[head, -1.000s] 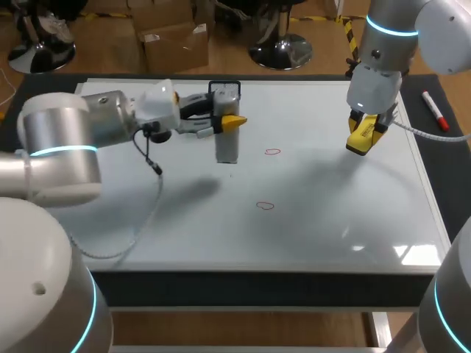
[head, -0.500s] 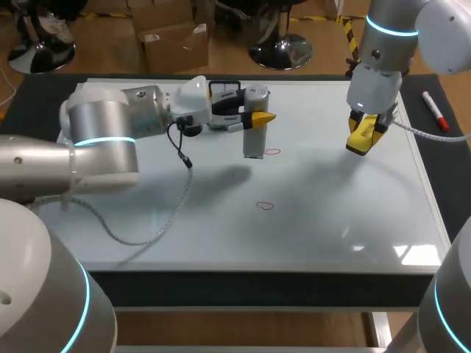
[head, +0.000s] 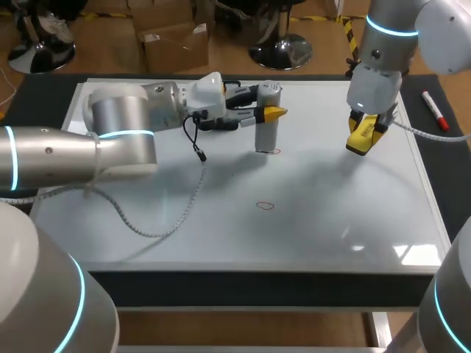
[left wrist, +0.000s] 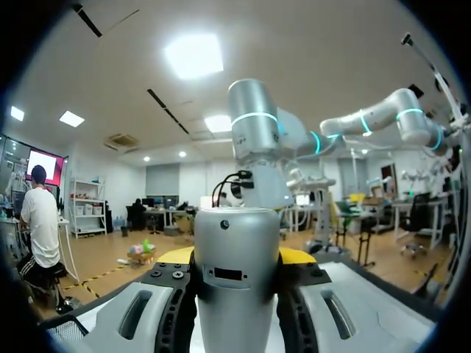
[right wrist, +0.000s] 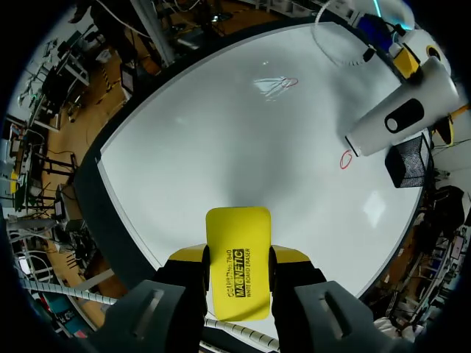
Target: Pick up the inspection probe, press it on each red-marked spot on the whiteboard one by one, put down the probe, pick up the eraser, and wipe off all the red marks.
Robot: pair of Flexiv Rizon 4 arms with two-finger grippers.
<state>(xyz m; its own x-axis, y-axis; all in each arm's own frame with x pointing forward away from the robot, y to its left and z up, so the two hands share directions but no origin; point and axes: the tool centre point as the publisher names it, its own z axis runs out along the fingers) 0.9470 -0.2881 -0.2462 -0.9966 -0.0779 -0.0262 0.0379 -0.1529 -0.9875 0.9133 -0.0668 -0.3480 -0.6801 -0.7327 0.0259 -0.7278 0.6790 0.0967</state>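
My left gripper (head: 269, 114) is clamped on the inspection probe (head: 265, 138), upright, lower end at the upper red mark (head: 274, 152) on the whiteboard (head: 331, 213). My right gripper (head: 363, 138) grips the yellow eraser (right wrist: 237, 272) over its right side.

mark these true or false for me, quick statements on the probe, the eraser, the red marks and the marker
1. The left pincer is shut on the probe. True.
2. The right pincer holds nothing. False: it is shut on the yellow eraser.
3. Two red marks show on the whiteboard. True: a farther mark and a nearer mark.
4. The probe's lower end is at the nearer mark. False: it is at the farther mark.
5. The marker lies on the whiteboard. False: it lies on the dark table, beyond the board's right edge.
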